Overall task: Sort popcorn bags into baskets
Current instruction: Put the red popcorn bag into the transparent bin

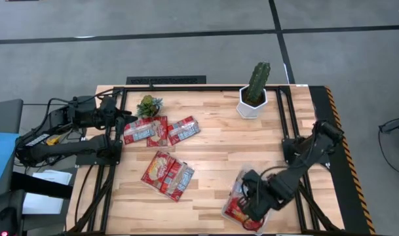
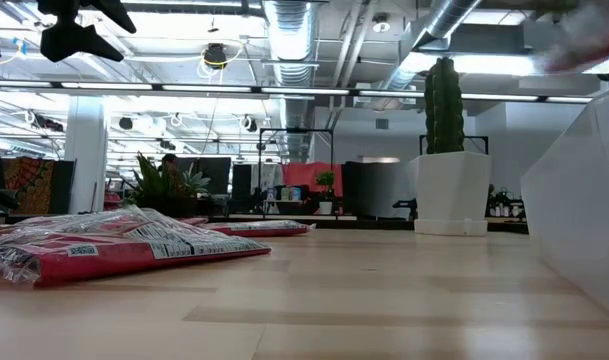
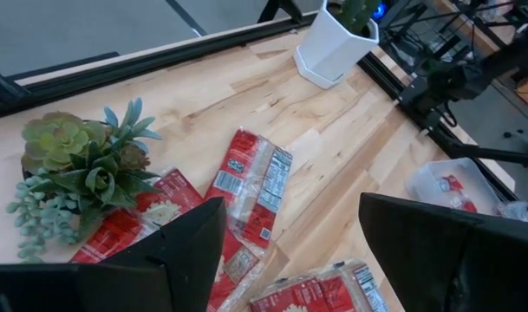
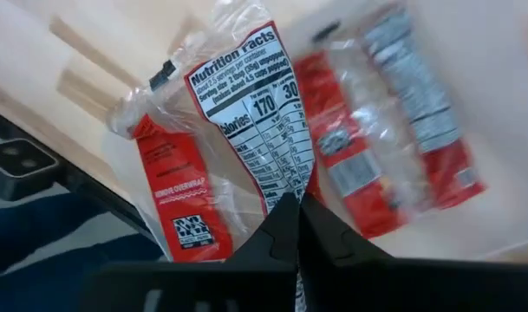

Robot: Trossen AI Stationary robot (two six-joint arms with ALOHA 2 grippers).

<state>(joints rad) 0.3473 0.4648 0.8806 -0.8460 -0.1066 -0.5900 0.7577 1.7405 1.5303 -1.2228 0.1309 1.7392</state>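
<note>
Holding a popcorn bag (image 4: pixel 246 130) pinched in my right hand (image 4: pixel 294 227) over the tray (image 1: pixel 233 211), lower right. It's light, floppy, slippery; grab its edge. My left hand (image 3: pixel 290 251) is open.

The wooden table (image 1: pixel 219 157) carries about five shiny red popcorn packets (image 1: pixel 167 174) loose, at least two more in one clear plastic tray (image 1: pixel 233 196), one cactus in a white hexagonal pot (image 1: pixel 253 103) and one small green succulent (image 1: pixel 149 105).
</note>
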